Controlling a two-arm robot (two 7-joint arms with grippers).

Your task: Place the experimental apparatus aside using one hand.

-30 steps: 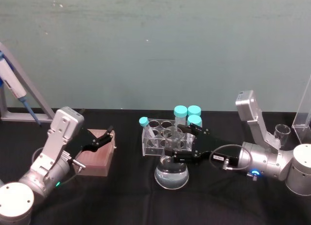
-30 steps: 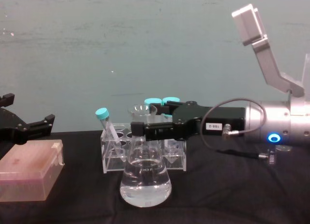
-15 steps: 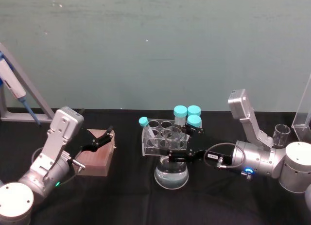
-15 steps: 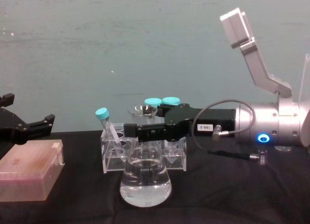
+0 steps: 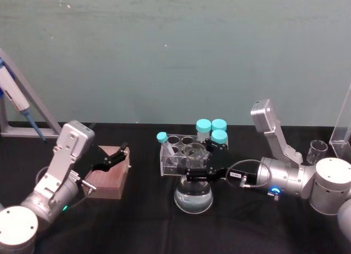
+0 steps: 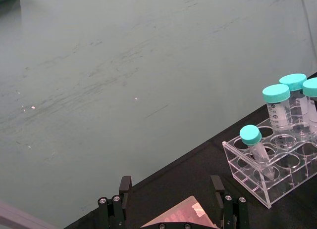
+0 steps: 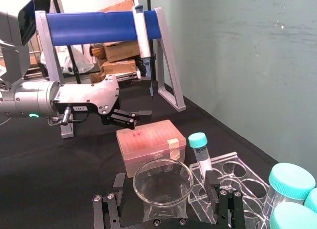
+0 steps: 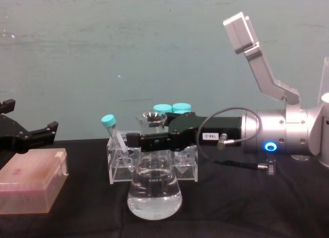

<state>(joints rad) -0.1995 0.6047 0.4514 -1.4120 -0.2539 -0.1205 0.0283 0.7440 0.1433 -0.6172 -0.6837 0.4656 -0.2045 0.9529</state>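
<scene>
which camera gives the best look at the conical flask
The chest view: the conical flask shows side-on, whole, with the right hand around its neck. The head view looks down on its base; the right wrist view catches its rim.

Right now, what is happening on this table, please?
The right gripper has reached in from the right, and its open fingers stand on either side of the neck of the conical flask, which holds clear liquid and stands on the black table. Just behind it is a clear tube rack with teal-capped tubes. The left gripper hangs open over a pink box.
</scene>
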